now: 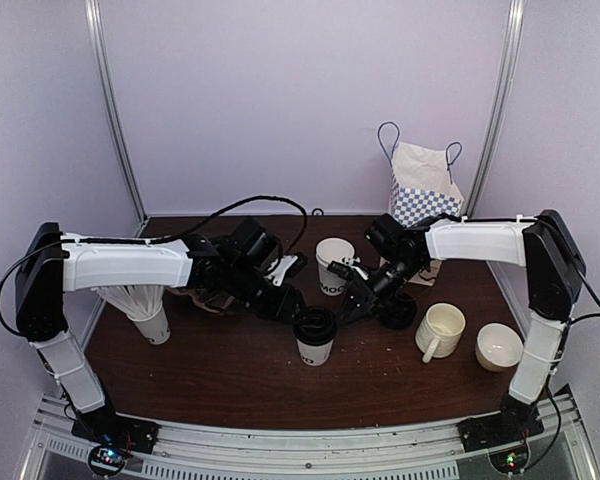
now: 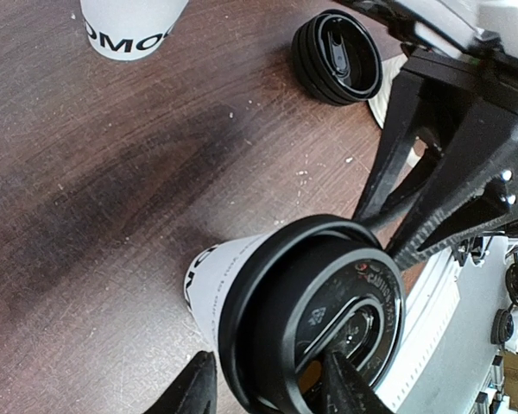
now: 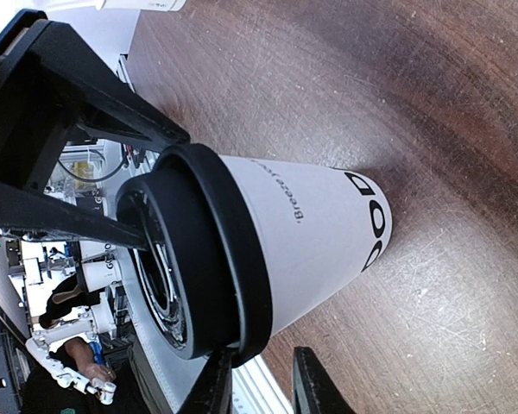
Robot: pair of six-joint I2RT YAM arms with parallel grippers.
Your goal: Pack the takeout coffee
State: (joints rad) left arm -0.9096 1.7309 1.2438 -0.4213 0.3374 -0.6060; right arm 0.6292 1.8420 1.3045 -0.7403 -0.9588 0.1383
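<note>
**One upright cup, both grippers at its lid**

Top view: the lidded cup stands upright at mid-table, its long axis vertical, directly between the two arms. The left gripper reaches its lid from the left and the right gripper from the right, so neither arm is clearly nearer. The paper bag stands at the back right, behind the right arm. An open cup and a loose lid lie just beyond.

Left wrist view: the left fingers straddle the lid's near edge, one outside the rim and the other on its top, and appear clamped on it. The right gripper's fingers meet the far rim.

Right wrist view: the right fingers sit close together just under the lid's rim. One tip touches it, but I cannot tell whether they pinch it.

Any lift towards the bag would likely suit the right arm.
</note>
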